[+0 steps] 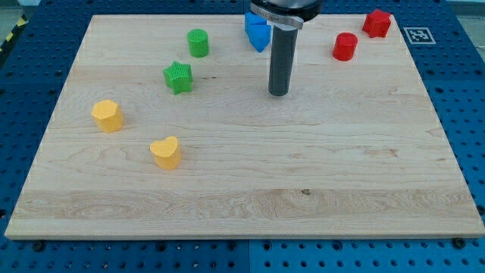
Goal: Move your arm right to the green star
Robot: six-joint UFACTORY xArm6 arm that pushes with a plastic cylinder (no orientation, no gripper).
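The green star [178, 76] lies on the wooden board [303, 174] at the upper left. My tip [279, 93] rests on the board well to the right of the star and slightly lower in the view, apart from every block. A green cylinder [198, 42] stands above and to the right of the star. A blue block [258, 32] lies just left of the upper part of my rod, partly hidden by the arm.
A red cylinder [345, 46] and a red block [377, 23] sit at the upper right. A yellow hexagon-like block [107, 115] and a yellow heart [164, 152] lie at the left, below the star.
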